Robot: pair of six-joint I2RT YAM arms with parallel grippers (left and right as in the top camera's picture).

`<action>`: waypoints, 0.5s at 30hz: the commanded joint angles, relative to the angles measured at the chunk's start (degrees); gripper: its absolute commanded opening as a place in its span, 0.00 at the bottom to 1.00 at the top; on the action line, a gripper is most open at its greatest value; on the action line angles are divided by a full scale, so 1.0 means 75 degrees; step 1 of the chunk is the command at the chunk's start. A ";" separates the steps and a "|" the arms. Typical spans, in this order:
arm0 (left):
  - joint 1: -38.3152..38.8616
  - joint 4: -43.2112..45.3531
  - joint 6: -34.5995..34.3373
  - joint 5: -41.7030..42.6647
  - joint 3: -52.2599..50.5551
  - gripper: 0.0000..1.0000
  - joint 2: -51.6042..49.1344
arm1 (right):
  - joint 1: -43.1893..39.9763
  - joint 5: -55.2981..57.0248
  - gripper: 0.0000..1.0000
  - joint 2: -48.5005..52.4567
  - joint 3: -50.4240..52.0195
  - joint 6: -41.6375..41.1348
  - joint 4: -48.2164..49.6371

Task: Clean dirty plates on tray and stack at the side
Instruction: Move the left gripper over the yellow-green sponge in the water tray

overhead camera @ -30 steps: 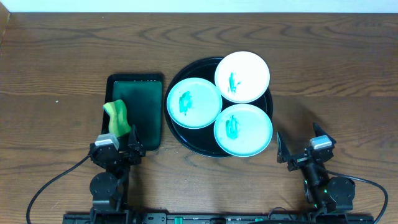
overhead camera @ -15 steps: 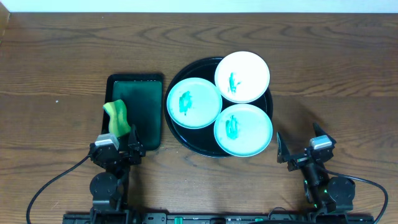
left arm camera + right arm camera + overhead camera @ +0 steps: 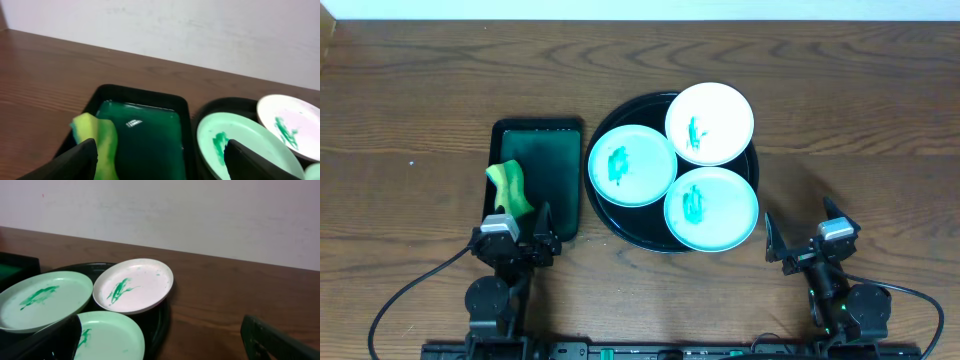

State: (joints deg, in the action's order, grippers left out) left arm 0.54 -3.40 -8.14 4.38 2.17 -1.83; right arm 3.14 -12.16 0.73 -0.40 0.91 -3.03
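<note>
The round black tray holds three plates, each smeared with green paint: a white plate at the back, a mint plate at the left and a mint plate at the front. My left gripper is open and empty at the near end of the green tray. My right gripper is open and empty high above the wood right of the black tray. The white plate and both mint plates show in the right wrist view.
A rectangular dark green tray holds green liquid, with a yellow-green sponge on its left rim. The left wrist view shows the sponge by the left finger. Bare wood lies right of the tray.
My left gripper has shifted slightly right by the green tray. The right arm and the plates have not moved.
</note>
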 commanded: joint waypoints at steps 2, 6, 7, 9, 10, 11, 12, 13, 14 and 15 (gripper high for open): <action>-0.0026 -0.0111 -0.0096 0.0347 0.0615 0.81 -0.0641 | 0.0038 -0.0041 0.99 0.0017 0.0012 0.0117 -0.0029; -0.0026 -0.0201 -0.0128 0.0329 0.1606 0.81 -0.1830 | 0.0038 -0.0041 0.99 0.0017 0.0012 0.0117 -0.0029; -0.0026 -0.0303 -0.0192 0.0329 0.1973 0.81 -0.2264 | 0.0038 -0.0041 0.99 0.0017 0.0012 0.0114 -0.0029; -0.0026 -0.0539 -0.0347 0.0332 0.2634 0.82 -0.3060 | 0.0038 -0.0041 0.99 0.0017 0.0012 0.0117 -0.0029; -0.0026 -0.0746 -0.0478 0.0341 0.3045 0.81 -0.3535 | 0.0038 -0.0041 0.99 0.0017 0.0012 0.0117 -0.0029; -0.0026 -0.0982 -0.0592 0.0367 0.3418 0.81 -0.3937 | 0.0038 -0.0041 0.99 0.0017 0.0012 0.0117 -0.0029; -0.0026 -0.1297 -0.0699 0.0370 0.3853 0.81 -0.4409 | 0.0038 -0.0041 0.99 0.0017 0.0012 0.0117 -0.0029; -0.0026 -0.1644 -0.0769 0.0425 0.4290 0.82 -0.4873 | 0.0038 -0.0041 0.99 0.0017 0.0012 0.0117 -0.0029; -0.0026 -0.1900 -0.0766 0.0516 0.4628 0.81 -0.5228 | 0.0038 -0.0041 0.99 0.0017 0.0012 0.0117 -0.0029; -0.0026 -0.2238 -0.0766 0.0638 0.5050 0.81 -0.5689 | 0.0038 -0.0041 0.99 0.0017 0.0012 0.0117 -0.0029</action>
State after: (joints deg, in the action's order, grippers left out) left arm 0.54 -16.56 -11.92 6.66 32.91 -37.23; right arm 3.14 -12.16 0.91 -0.40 0.91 -3.03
